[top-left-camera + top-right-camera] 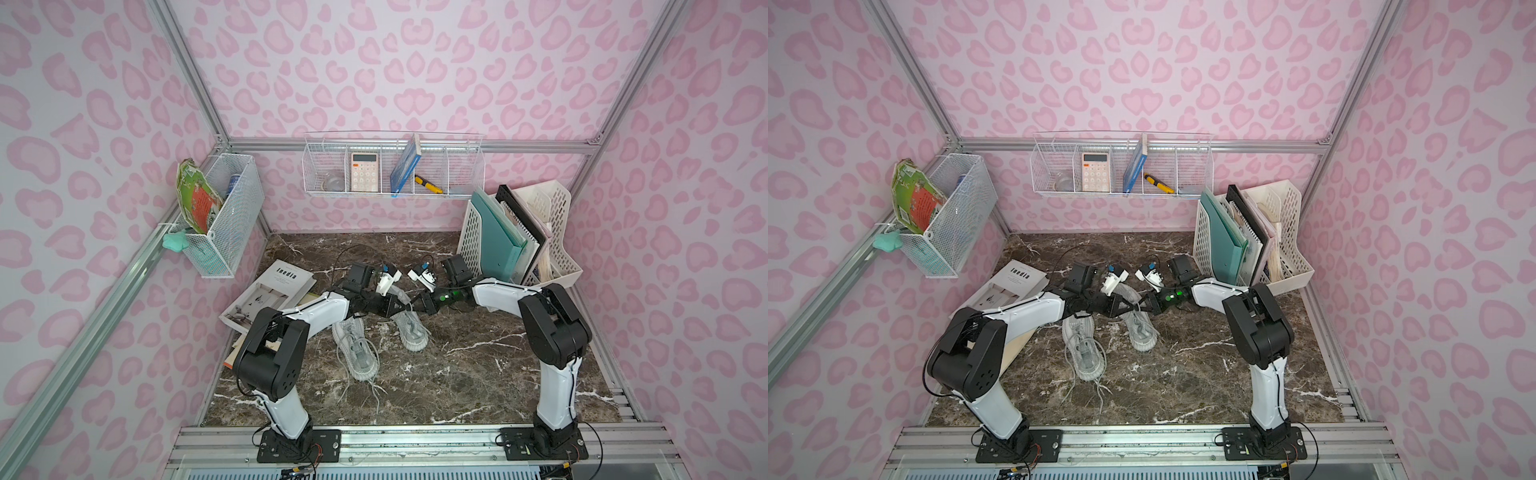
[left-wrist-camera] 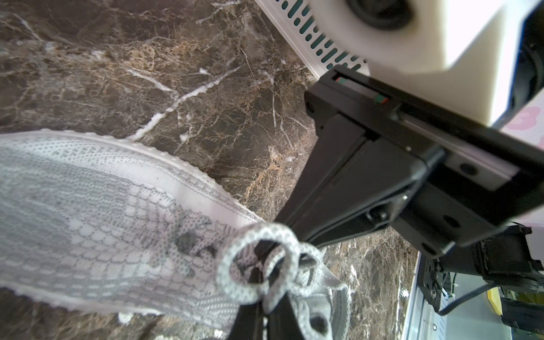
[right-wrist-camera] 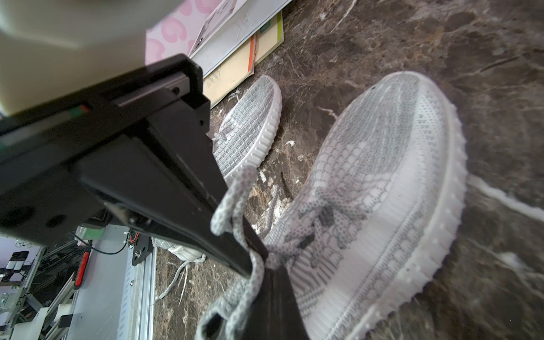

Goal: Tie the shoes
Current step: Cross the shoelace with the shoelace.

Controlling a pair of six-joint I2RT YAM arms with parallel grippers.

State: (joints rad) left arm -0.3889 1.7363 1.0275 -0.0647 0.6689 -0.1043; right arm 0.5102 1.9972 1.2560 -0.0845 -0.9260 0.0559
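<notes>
Two light grey knit shoes lie on the marble table (image 1: pixel 478 374) in both top views. The nearer shoe (image 1: pixel 357 353) (image 1: pixel 1086 353) has loose laces (image 1: pixel 374 390) trailing toward the front edge. Both grippers meet tip to tip over the farther shoe (image 1: pixel 411 328) (image 1: pixel 1142 330). In the left wrist view my left gripper (image 2: pixel 265 265) (image 1: pixel 402 308) is shut on a loop of this shoe's lace (image 2: pixel 235 282), which coils around its tips. In the right wrist view my right gripper (image 3: pixel 272 270) (image 1: pixel 416 307) is shut on the lace (image 3: pixel 235 206) at the shoe's tongue (image 3: pixel 309 235).
Magazines and books (image 1: pixel 270 291) lie at the table's left, partly under my left arm. A white file organizer (image 1: pixel 519 232) stands at the back right. Wire baskets (image 1: pixel 390 166) (image 1: pixel 224 216) hang on the back and left walls.
</notes>
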